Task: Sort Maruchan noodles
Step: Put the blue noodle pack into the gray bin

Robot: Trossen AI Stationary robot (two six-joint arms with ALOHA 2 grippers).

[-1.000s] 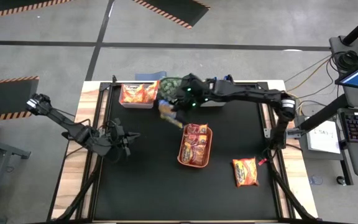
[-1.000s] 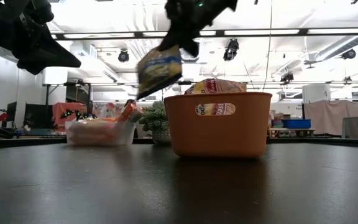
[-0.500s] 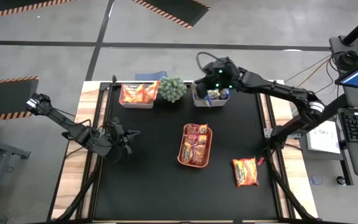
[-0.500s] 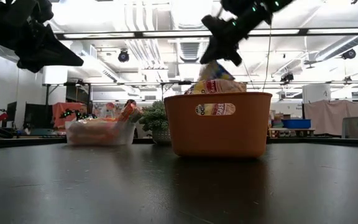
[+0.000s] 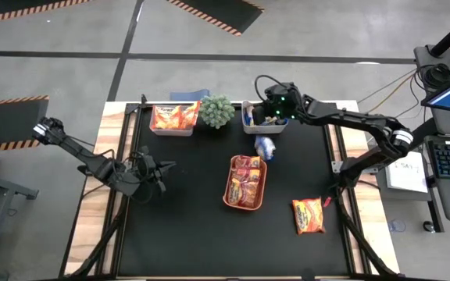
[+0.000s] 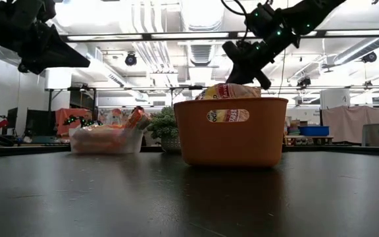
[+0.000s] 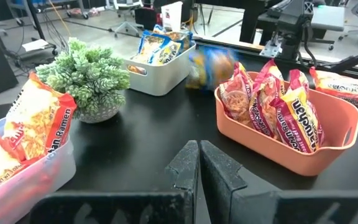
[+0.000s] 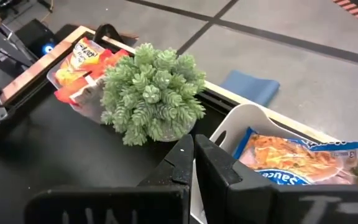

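At the left of the high view, the left claw is hanging over the bare tabletop with its fingers pressed together on nothing, waiting. In the upper left, orange packets are sitting in a clear bin, which looks like one kind already gathered. Just to its right stands a small plant. In the centre, dark red packets are standing packed in the orange tray, a second kind sorted. Right of the plant, the white bin is holding yellow-and-blue packets; the right claw is hovering over it, fingers pressed together and empty. One yellow-and-blue packet is showing blurred just below that bin, between it and the tray, apparently outside the bin, so it probably needs picking up again. In the lower right, one orange packet is lying loose on the tabletop, well apart from its bin. Judging by this, sorting is mostly done, with those two packets left.
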